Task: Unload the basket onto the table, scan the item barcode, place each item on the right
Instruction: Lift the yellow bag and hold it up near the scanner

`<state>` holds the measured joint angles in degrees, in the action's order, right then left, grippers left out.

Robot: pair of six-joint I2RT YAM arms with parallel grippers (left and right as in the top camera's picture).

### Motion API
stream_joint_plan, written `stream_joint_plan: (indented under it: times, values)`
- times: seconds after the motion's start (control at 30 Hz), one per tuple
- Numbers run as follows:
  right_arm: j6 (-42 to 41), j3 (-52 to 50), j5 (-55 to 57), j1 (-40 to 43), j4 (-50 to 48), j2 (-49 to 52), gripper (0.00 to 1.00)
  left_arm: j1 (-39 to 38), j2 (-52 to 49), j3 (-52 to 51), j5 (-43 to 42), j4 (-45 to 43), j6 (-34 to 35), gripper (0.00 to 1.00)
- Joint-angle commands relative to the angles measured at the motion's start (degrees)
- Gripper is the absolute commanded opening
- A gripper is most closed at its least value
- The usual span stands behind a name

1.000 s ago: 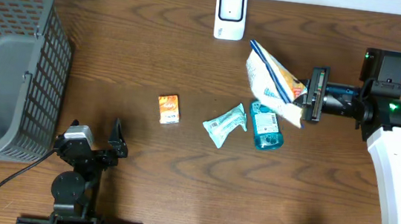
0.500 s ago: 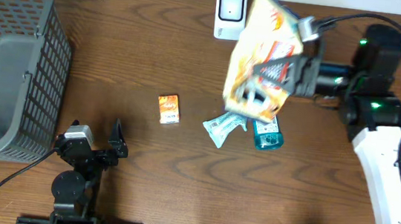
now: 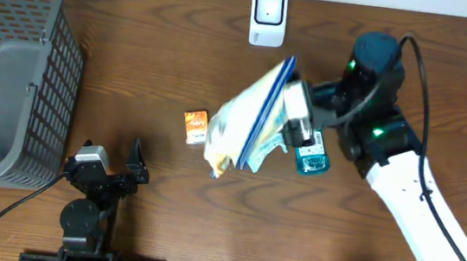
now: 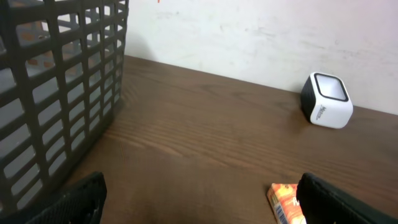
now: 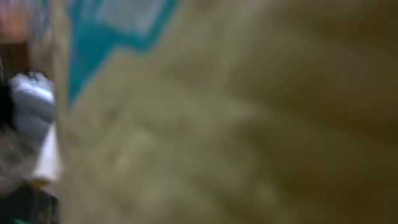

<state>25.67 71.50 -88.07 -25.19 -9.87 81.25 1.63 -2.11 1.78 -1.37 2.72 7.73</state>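
The item, a crinkly white, orange and blue snack bag (image 3: 248, 119), hangs tilted above the middle of the table, with my right gripper (image 3: 297, 120) shut on its right end. No barcode shows on it. Blurred bag surface (image 5: 217, 124) fills the right wrist view and hides the fingers. The white scanner (image 3: 268, 17) stands at the table's far edge, apart from the bag, and appears again as the scanner (image 4: 326, 101) at upper right in the left wrist view. My left gripper (image 3: 112, 148) rests open and holds nothing near the front left; the same gripper (image 4: 205, 208) shows wide-set fingers.
A grey mesh basket (image 3: 9, 72) fills the left side, seen as the basket (image 4: 56, 81) up close. A small orange box (image 3: 197, 124) and a teal pouch (image 3: 270, 150) lie partly under the bag, and a blue bottle lies right of it, partly under my right gripper. The orange box (image 4: 285, 202) sits by my left gripper's right finger.
The right arm has swung the bag left and toward the front, from beside the scanner to over the small items mid-table, turning it edge-on. The left arm has not moved.
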Motion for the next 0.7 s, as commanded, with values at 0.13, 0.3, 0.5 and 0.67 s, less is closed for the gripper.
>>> stream_joint_plan:
  times: [0.13, 0.3, 0.5, 0.67]
  values:
    - [7.78, 0.81, -1.42, -1.31, -21.46, -1.44, 0.01, 0.13, 0.00, -1.55, 0.31, 1.22, 0.52, 0.98]
    - [16.96, 0.81, -1.42, -0.74, -23.69, -1.42, 0.01, 0.13, 0.00, -1.55, 0.31, 1.22, 0.52, 0.98]
    - [17.22, 0.81, -1.42, 2.82, -19.98, -0.17, 0.01, 0.13, 0.00, -1.55, 0.31, 1.22, 0.52, 0.98]
    - [2.08, 0.81, -0.17, 4.63, -16.81, 0.98, 0.01, 0.13, 0.00, -1.55, 0.31, 1.22, 0.52, 0.98]
